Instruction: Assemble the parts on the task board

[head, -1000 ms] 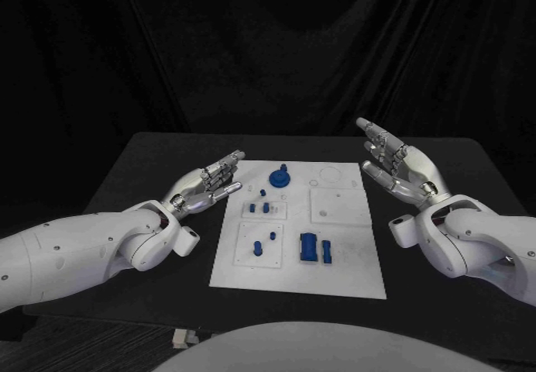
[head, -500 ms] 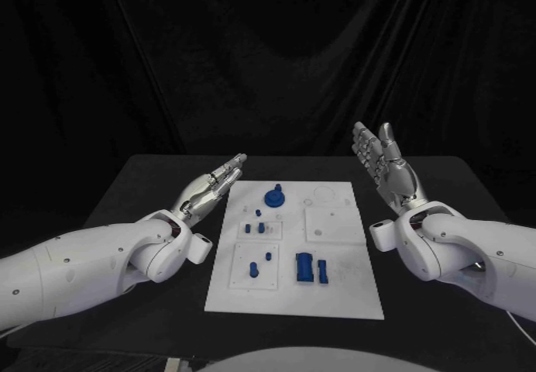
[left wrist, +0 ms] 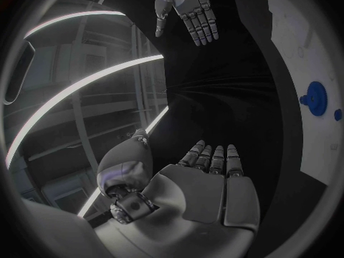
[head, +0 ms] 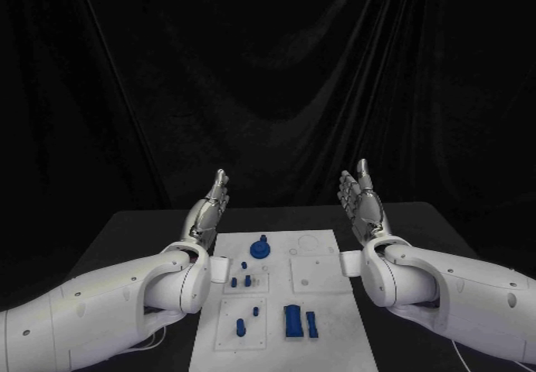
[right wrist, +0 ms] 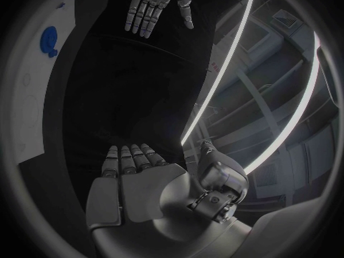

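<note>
Task board [head: 335, 283] between raised, empty hands

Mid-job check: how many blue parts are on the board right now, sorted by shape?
Round blue part with knob: 1
Small blue pegs: 5
Blue blocks: 2
Total: 8 blue parts, all on the task board.

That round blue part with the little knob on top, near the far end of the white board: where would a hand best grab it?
Probably by the knob. The round blue part lies flat on the task board, so its low rim offers little to pinch, while the knob stands up. Coming from above looks best. The left hand is nearer; both it and the right hand are raised, holding nothing.
</note>
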